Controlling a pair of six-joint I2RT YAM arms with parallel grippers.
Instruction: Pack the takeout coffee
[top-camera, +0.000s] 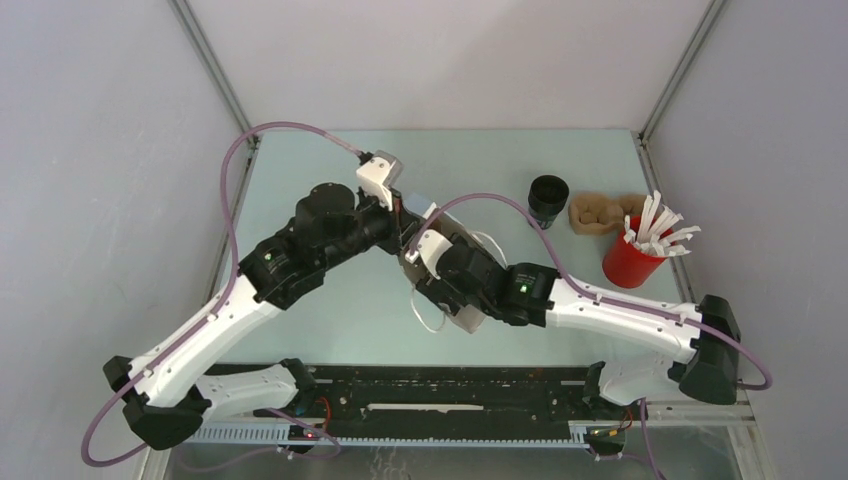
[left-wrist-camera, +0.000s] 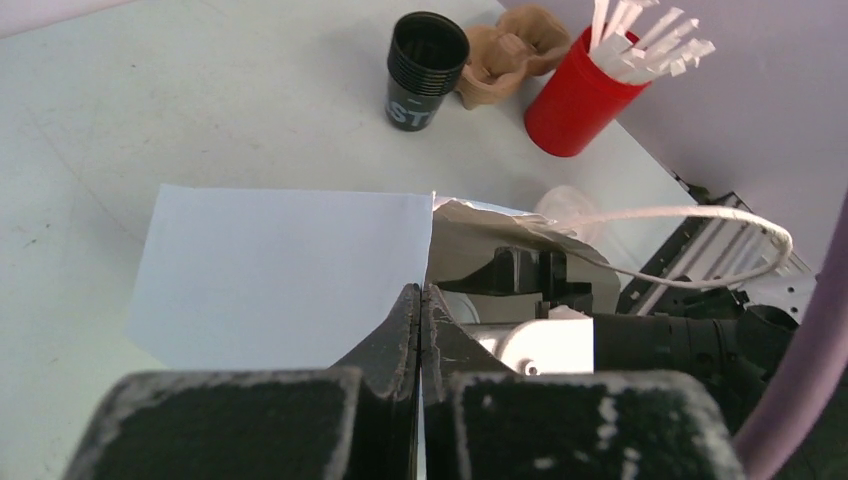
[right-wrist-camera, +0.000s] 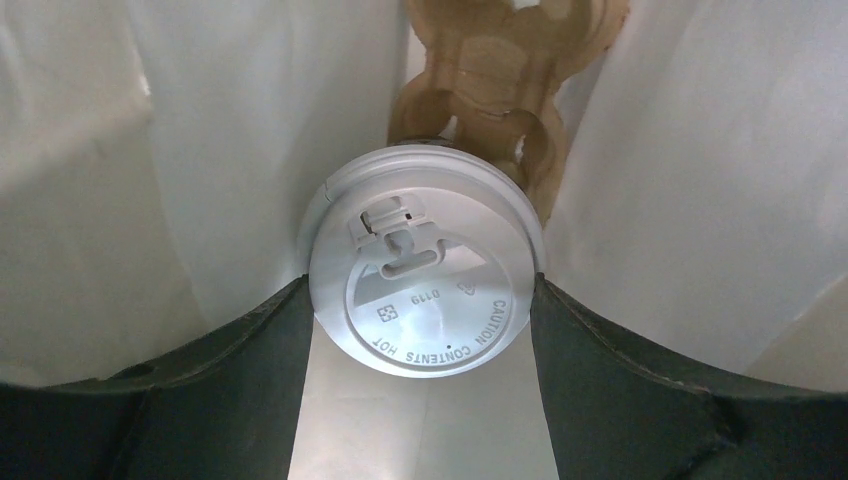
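Note:
A white paper bag (left-wrist-camera: 280, 270) lies at mid-table; in the top view (top-camera: 416, 210) the arms cover most of it. My left gripper (left-wrist-camera: 421, 295) is shut on the edge of the bag's mouth and also shows in the top view (top-camera: 402, 215). My right gripper (right-wrist-camera: 420, 290) reaches inside the bag, its jaws closed against both sides of a coffee cup with a white lid (right-wrist-camera: 425, 270). The cup is held above a brown pulp carrier (right-wrist-camera: 500, 60) between the bag's walls (right-wrist-camera: 200, 150). In the top view the right gripper's fingers are hidden in the bag.
At the back right stand a stack of black cups (top-camera: 548, 195), spare brown carriers (top-camera: 600, 213) and a red cup of white stirrers (top-camera: 635, 262). They also show in the left wrist view: cups (left-wrist-camera: 425, 70), carriers (left-wrist-camera: 505, 55), red cup (left-wrist-camera: 575, 100). The bag's string handle (left-wrist-camera: 700, 215) loops out at the right.

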